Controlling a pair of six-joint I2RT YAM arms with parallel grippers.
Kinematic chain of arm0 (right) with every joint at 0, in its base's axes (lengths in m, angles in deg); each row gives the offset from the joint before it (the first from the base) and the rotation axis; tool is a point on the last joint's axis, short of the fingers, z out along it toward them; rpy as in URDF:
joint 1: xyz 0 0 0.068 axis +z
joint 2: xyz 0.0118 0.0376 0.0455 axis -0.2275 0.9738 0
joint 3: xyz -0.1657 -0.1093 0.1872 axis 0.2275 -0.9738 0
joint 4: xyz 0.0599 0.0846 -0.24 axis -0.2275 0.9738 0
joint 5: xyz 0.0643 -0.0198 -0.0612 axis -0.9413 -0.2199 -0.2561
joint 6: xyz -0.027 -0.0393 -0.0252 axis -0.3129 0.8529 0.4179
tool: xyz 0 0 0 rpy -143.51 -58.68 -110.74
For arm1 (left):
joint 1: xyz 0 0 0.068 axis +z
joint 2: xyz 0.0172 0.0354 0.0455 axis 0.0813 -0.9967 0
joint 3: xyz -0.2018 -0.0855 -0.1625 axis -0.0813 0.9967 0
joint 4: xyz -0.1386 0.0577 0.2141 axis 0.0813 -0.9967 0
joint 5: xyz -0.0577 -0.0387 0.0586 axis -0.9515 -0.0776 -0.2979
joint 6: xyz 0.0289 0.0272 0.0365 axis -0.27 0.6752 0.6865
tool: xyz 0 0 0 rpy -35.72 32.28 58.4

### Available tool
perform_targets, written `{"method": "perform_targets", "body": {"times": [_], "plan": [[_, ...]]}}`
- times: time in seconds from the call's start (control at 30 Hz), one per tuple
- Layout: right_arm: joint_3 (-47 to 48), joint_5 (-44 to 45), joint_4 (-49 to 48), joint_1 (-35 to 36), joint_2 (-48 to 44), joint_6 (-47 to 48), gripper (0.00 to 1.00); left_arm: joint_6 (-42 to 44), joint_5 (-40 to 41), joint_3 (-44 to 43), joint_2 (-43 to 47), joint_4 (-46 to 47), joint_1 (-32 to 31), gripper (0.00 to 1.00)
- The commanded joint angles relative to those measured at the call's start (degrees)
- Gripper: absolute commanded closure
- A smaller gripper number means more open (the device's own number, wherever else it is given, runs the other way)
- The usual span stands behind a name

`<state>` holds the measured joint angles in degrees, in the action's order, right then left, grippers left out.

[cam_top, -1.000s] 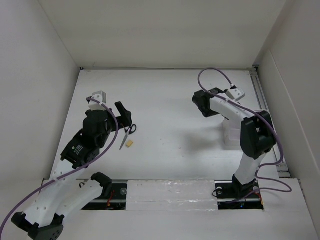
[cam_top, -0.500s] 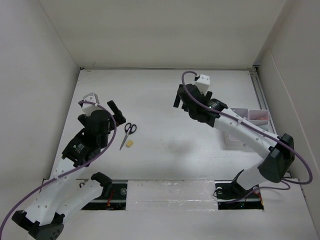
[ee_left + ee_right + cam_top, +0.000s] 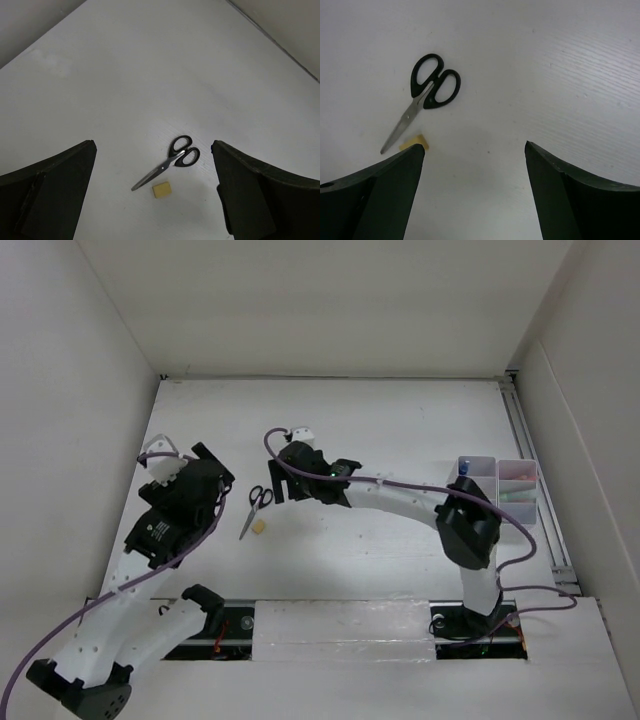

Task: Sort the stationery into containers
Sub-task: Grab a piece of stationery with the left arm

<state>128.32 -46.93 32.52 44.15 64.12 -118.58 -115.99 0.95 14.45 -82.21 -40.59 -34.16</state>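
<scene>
Overhead view of a white tabletop [image 3: 400, 420] with two robot arms.

The right arm has swung far across to the left. A second ago it was folded over the right edge of the tabletop, and half a second ago it was partway over. Now the right gripper [image 3: 284, 483] hovers just beside the handles of the black-handled scissors [image 3: 257, 502]. In its wrist view the jaws stand wide apart with nothing between them. The scissors lie ahead and to the left, not touched.

The left gripper [image 3: 220, 474] has drawn back to the left since a second ago, away from the scissors, which it then nearly reached. Its jaws are also wide open and empty, and its wrist view looks down at the scissors from well apart.

The scissors lie closed and flat on the left half of the tabletop, in the same spot as before. The handles point away from the arm bases and the blades point towards them. The tiny yellow eraser block [image 3: 260, 528] rests just beside the blade tips and has not moved.

With the right arm gone, the translucent white organiser [image 3: 498, 476] at the right edge is largely uncovered, though the arm's elbow overlaps its left side. A blue cap [image 3: 466, 467] shows in its left compartment. The other contents are too small to tell.
</scene>
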Motion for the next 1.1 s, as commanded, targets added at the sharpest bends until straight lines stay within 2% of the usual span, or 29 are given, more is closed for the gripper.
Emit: {"method": "perform_targets", "body": {"times": [0.0,0.13,0.2,0.27,0.5,0.6,0.77,1.07], "plan": [[8.25,3.44,-2.94,1.76,4.71,-2.08,0.13,-5.19,5.74,-2.81,3.59,-3.04,0.32,0.00],[14.40,6.98,-1.26,1.76,11.47,-4.64,0.21,-2.04,3.90,-1.76,5.09,-0.32,0.32,0.00],[17.49,8.55,0.23,1.76,15.52,-6.04,0.36,-0.98,2.50,-1.23,4.49,1.08,0.32,0.00],[21.89,11.10,3.39,1.76,17.98,-6.84,0.45,-0.36,1.88,-1.23,4.48,1.09,0.32,0.00],[22.60,11.73,2.52,1.76,19.66,-8.77,0.45,1.48,0.12,-0.70,3.86,2.93,0.32,0.00],[24.79,13.13,5.94,1.76,21.16,-10.00,0.49,2.02,-0.49,-0.70,3.86,3.46,0.32,0.00],[23.57,13.13,5.95,1.76,20.55,-11.84,0.53,2.02,-0.50,-0.70,3.86,3.46,0.32,0.00],[23.83,12.51,6.83,1.76,20.54,-12.38,0.54,2.54,-1.03,-0.70,4.39,4.07,0.32,0.00]]}}
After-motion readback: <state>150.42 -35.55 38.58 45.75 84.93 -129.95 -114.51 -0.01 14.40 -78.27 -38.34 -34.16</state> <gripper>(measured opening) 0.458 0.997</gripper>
